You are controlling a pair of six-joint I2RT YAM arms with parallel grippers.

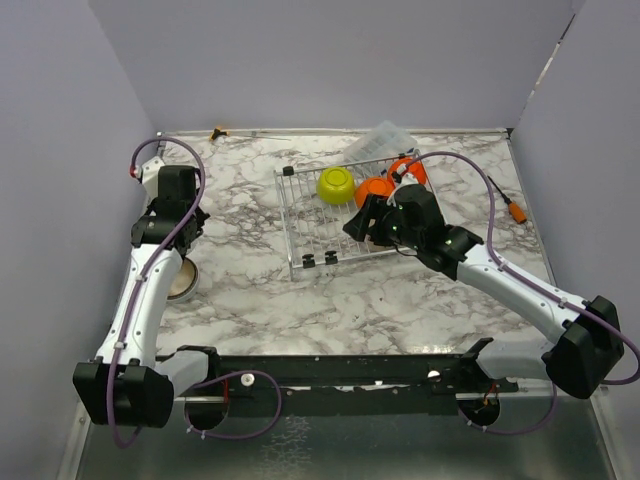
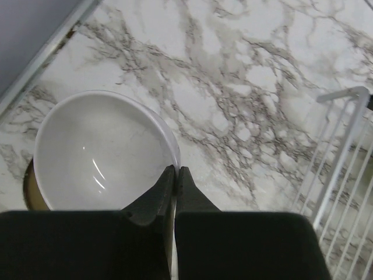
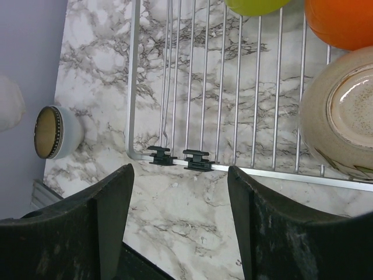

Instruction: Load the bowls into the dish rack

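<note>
My left gripper (image 2: 176,170) is shut on the rim of a white bowl (image 2: 99,149), at the table's left side by the wall. Just under that bowl's left edge shows a bowl with a brown inside (image 2: 29,189), which stands on the table (image 1: 181,281). The silver wire dish rack (image 1: 300,215) holds a lime-yellow bowl (image 1: 337,184) and two orange bowls (image 1: 375,190) (image 1: 408,168). In the right wrist view a beige bowl (image 3: 344,116) lies upside down on the rack wires (image 3: 280,171). My right gripper (image 3: 180,175) hangs open and empty over the rack's near edge.
A clear plastic bag (image 1: 385,138) lies behind the rack. An orange-handled screwdriver (image 1: 515,210) rests at the far right near the wall. Purple walls close in the table on the left, back and right.
</note>
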